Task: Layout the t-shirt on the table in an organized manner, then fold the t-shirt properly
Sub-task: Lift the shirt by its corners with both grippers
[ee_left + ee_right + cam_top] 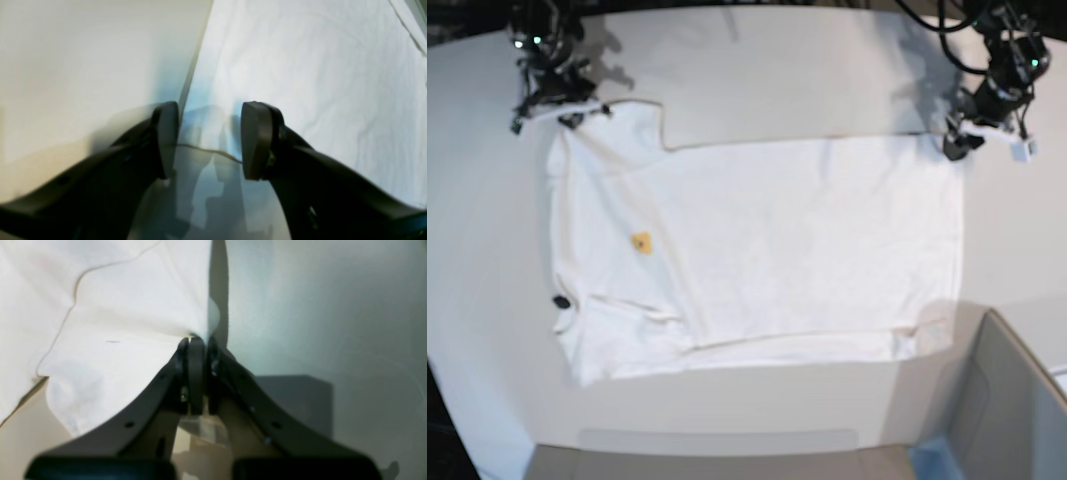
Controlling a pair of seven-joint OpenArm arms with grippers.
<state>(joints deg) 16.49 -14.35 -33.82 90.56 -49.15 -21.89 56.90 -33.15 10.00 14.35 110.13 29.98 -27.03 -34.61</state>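
Here one t-shirt (757,250) is seen, spread nearly flat over the middle of one white bench (767,70), with two sets of black fingers at its far corners. The cloth is white, soft and lightly creased, roughly rectangular with a sleeve jutting toward the far edge of the bench; a small yellow-orange mark and a small black tag (560,301) are visible on it. The bench surface is smooth and plain. One grey box corner (1012,400) is set at the near corner of the bench, just beside the shirt's hem.

The right fingers (196,340) are clenched together on a pinch of the shirt's edge, the cloth being drawn taut from them across the wrist view. The left fingers (208,140) are spread partway apart, grasping nothing; they are placed astride the shirt's straight edge, one over bare bench and the other over cloth. The shirt's dark-shadowed edge runs between them.
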